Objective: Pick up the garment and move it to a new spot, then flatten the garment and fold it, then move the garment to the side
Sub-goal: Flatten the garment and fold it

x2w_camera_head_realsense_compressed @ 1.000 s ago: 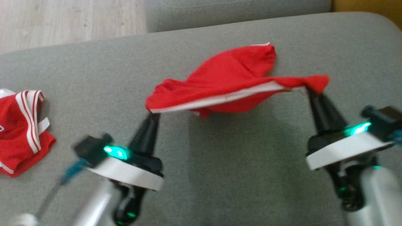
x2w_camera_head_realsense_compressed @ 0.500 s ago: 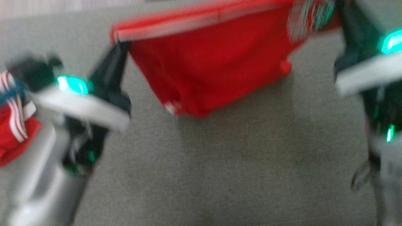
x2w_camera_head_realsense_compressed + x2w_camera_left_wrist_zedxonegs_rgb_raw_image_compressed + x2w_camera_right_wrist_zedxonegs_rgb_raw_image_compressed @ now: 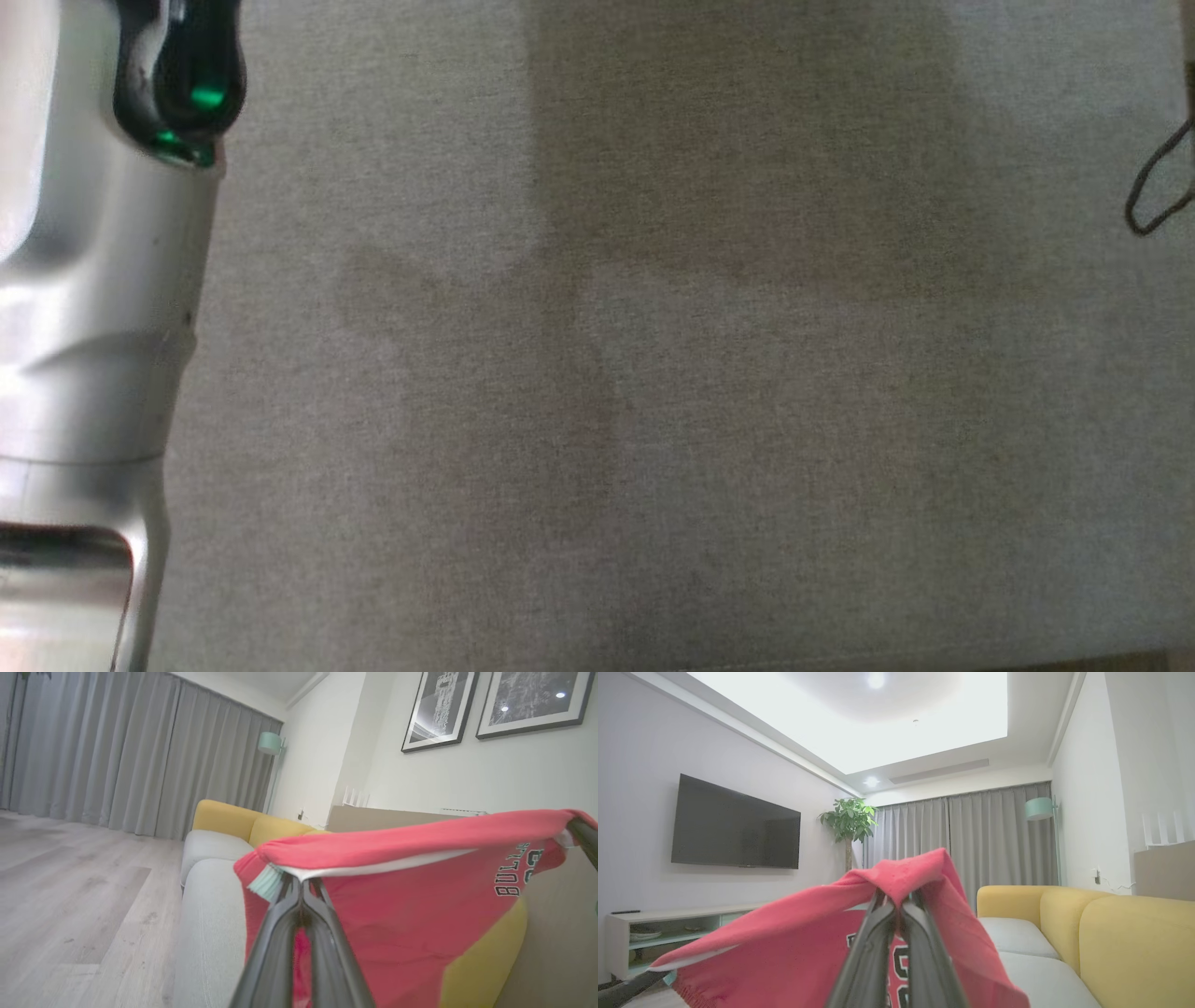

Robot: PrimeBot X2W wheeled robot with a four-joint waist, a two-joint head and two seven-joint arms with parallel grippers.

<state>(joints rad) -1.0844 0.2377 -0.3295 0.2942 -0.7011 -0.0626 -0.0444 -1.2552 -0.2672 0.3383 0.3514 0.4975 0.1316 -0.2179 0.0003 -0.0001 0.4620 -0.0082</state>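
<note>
Left tool (image 3: pixel 302 889): fingers pressed together, clamped on the white-trimmed edge of the red garment (image 3: pixel 397 914), just beside a small pale green ribbed tab (image 3: pixel 266 884).

Right tool (image 3: pixel 899 903): fingers pressed together, clamped on a bunched red corner of the same garment.

Garment: held up in the air and stretched between both tools. Top edge taut and close to level, body hanging below it. Black "BULLS" lettering (image 3: pixel 511 870) toward the end held by the right tool. Lower hem cut off by the frame edge in both wrist views; contact with the sofa: cannot tell.

Head view: pale left forearm (image 3: pixel 93 280) along the left edge, green light near its top. Grey sofa seat (image 3: pixel 653 420) below, crossed by soft shadows. Thin dark cable loop (image 3: pixel 1153 196) at the right edge.

Left wrist view, background: yellow backrest (image 3: pixel 224 816), grey curtains (image 3: pixel 117 751), pale green lamp (image 3: pixel 270 743), two framed pictures (image 3: pixel 439 709) on the wall, wooden floor (image 3: pixel 70 896).

Right wrist view, background: wall-mounted television (image 3: pixel 735 826), potted plant (image 3: pixel 849 821), low shelf unit (image 3: pixel 654 933).
</note>
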